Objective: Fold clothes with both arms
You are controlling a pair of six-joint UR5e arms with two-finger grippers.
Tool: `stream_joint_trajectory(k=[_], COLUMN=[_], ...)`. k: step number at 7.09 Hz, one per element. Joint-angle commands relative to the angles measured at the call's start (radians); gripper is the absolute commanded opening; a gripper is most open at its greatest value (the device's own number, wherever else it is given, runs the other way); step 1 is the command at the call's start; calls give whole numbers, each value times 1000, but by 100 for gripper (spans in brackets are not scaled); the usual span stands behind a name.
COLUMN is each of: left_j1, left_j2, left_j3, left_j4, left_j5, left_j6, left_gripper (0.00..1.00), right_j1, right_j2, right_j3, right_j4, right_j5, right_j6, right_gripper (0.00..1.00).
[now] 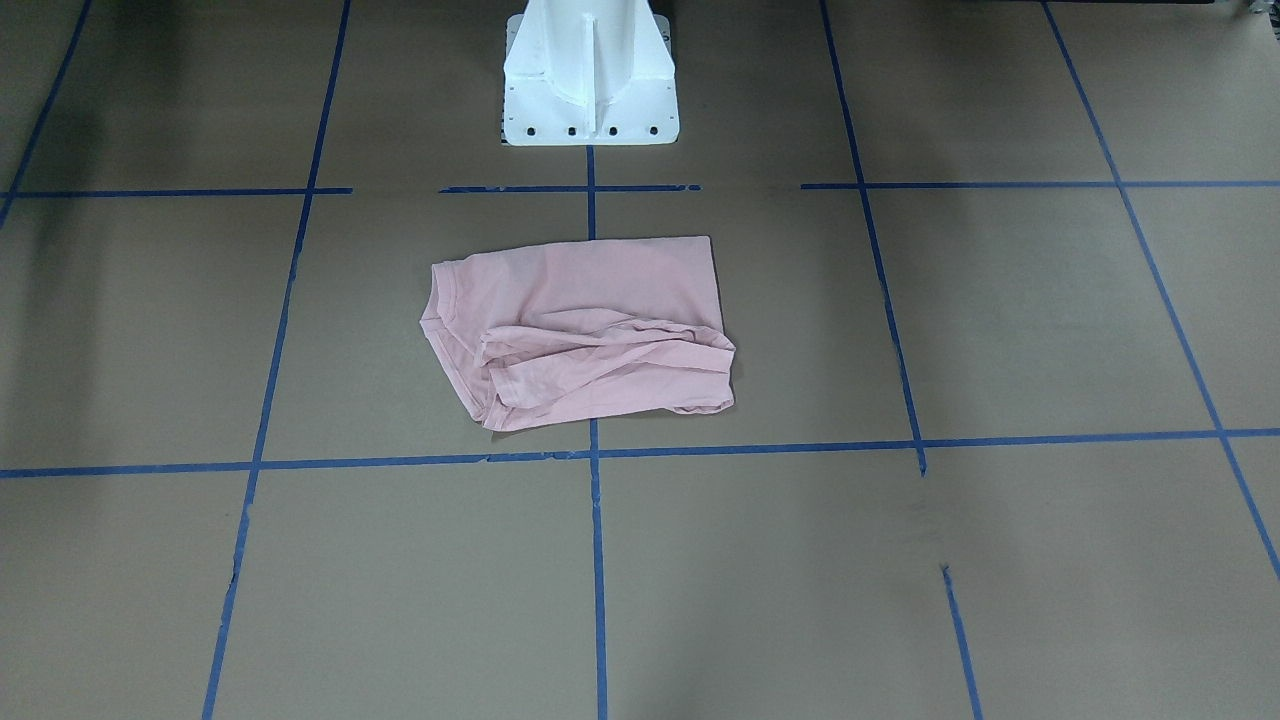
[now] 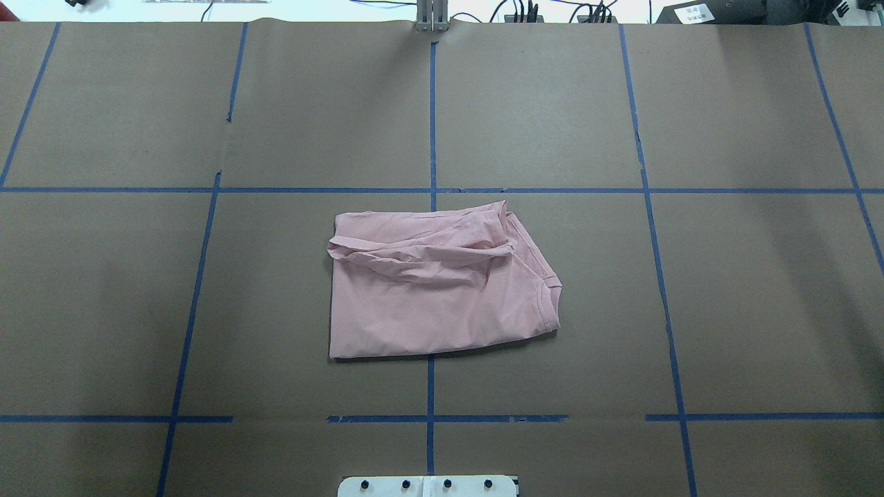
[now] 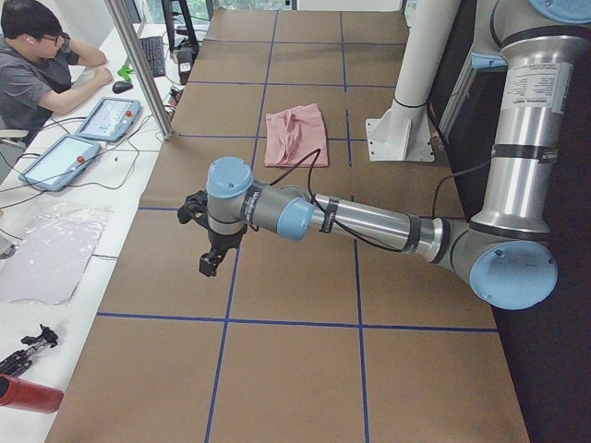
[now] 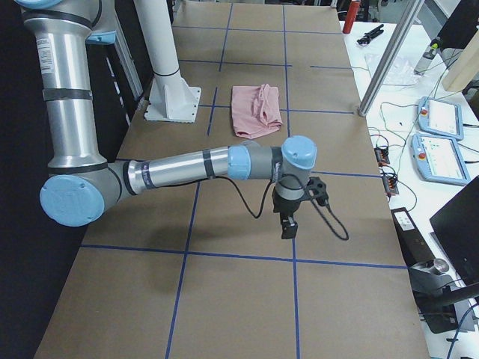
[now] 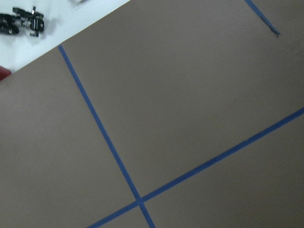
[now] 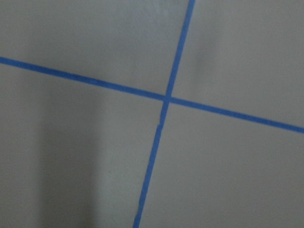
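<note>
The pale pink T-shirt (image 1: 580, 330) lies folded into a rough rectangle at the middle of the brown table, with a bunched, wrinkled fold along its far side in the overhead view (image 2: 435, 283). No arm touches it. My left gripper (image 3: 211, 263) hangs over the table far off to the robot's left, seen only in the exterior left view; I cannot tell whether it is open or shut. My right gripper (image 4: 288, 228) hangs far off to the robot's right, seen only in the exterior right view; its state is likewise unclear. The right wrist view shows only table and blue tape; the left also shows a corner of the white side desk.
The white pedestal base (image 1: 590, 80) stands behind the shirt. Blue tape lines (image 2: 431, 190) grid the table. A person (image 3: 37, 65) sits at a side desk with teach pendants (image 3: 106, 118). A metal post (image 4: 389, 56) rises at the table's edge.
</note>
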Motion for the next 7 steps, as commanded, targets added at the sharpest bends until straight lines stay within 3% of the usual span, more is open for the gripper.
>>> stream_joint_trajectory(k=[1, 3, 7], left_j1=[-26, -32, -32], left_j2=[127, 130, 159], left_j3=[14, -16, -60], left_j4=[-14, 85, 82], left_j5=[-56, -63, -51], left_j6=[10, -69, -85], left_gripper=[100, 100, 100], right_j1=[17, 15, 15], right_j2=[-106, -144, -148], right_j3=[-4, -5, -4], right_j4=[39, 129, 147], right_j5=[50, 55, 58], right_j6=[37, 62, 106], right_gripper=[100, 100, 100])
